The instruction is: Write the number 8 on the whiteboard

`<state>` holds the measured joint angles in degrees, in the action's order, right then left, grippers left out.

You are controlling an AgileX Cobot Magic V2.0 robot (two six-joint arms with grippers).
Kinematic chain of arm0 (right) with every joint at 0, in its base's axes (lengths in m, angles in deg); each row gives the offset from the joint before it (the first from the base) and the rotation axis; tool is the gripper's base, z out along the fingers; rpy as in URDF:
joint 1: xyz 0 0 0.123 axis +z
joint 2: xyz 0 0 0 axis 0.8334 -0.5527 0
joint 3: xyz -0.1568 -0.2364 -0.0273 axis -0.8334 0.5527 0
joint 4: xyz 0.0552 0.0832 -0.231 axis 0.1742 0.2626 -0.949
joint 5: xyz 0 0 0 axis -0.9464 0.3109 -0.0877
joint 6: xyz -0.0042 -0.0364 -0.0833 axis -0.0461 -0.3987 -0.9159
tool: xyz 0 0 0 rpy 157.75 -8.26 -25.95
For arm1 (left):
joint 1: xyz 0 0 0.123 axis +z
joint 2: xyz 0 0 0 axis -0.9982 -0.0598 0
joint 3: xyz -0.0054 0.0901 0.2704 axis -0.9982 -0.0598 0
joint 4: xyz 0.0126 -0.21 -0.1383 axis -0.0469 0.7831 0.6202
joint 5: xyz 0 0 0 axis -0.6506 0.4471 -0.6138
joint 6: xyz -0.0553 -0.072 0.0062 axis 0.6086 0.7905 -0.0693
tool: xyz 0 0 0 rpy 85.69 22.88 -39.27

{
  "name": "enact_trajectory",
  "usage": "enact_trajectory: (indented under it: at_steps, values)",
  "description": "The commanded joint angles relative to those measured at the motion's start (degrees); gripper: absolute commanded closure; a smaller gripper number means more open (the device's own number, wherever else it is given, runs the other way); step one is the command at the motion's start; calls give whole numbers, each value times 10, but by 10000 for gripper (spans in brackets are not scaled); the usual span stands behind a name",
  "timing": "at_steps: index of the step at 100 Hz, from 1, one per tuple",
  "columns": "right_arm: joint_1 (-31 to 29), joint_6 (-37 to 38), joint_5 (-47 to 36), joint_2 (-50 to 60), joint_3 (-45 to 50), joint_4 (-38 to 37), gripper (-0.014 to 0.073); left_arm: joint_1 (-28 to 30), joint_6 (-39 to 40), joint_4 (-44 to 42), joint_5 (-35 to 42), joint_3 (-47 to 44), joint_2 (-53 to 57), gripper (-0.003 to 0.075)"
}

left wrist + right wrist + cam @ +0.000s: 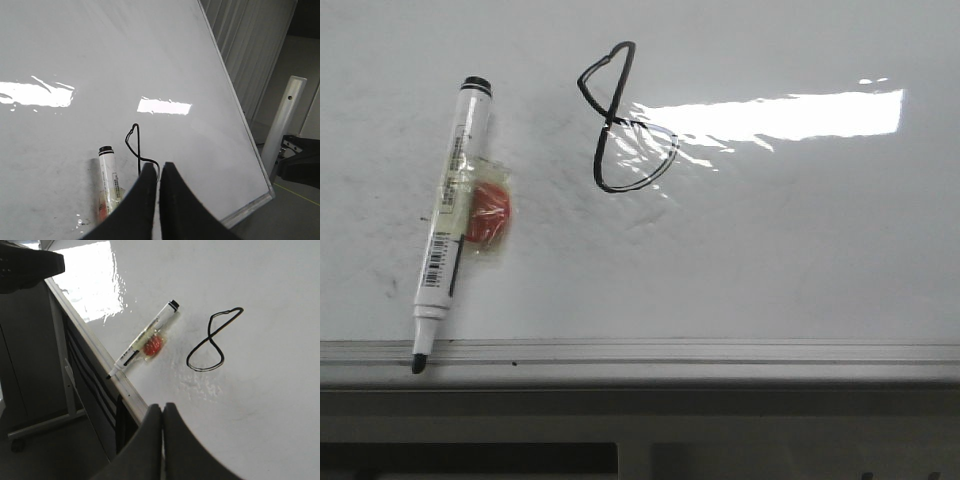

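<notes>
Number 8 (625,120), a thin black hand-drawn marker figure with a pointed, angular upper loop and a rounder, wider lower loop, is seen complete on the large glossy white whiteboard (800,250). In the front view it sits toward twelve o'clock of the board's visible area, its lower loop brushed at three o'clock by the bright glare patch (780,115). Both loops appear closed, so the writing itself is judged to be done.

A white-barrelled marker with a black end and a barcode label (450,220) is laid flat on the board at about nine o'clock of the figure, well apart from it, its uncapped black tip resting on the grey metal edge rail (720,352) toward six o'clock. A small red lump under clear tape (490,212) is fixed to the barrel's side (what it is cannot be told).

The marker is held by neither arm. The left gripper (160,167) is seen empty and slightly open, its black fingers a narrow gap apart above the board near the figure and the marker. The right gripper (162,407) is closed and empty, raised over the board's rail side.

Nothing of the task is judged to remain, beyond perhaps withdrawing the arms.
</notes>
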<state>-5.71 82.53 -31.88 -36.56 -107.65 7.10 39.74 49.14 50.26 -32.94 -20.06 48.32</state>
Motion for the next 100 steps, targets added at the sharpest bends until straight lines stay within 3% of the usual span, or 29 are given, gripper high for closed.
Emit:
enact_trajectory:
  at_steps: [1,29,57,77,89,100]
  values:
    - [-1,-5,-40,-1,-15,-6,657,-2,4,-2,38,-21,-2,741]
    - [-1,-5,-40,-1,-15,-6,657,23,4,52,-9,-21,-1,741]
    - [-1,-5,-40,-1,-15,-6,657,225,-23,46,-176,-22,81,741]
    - [-1,-5,-40,-1,-15,-6,657,387,-177,46,-254,-22,171,741]
    - [-1,-5,-40,-1,-15,-6,657,439,-218,46,-291,-23,173,741]
    - [-1,-5,-40,-1,-15,-6,657,446,-218,46,-345,-23,173,741]
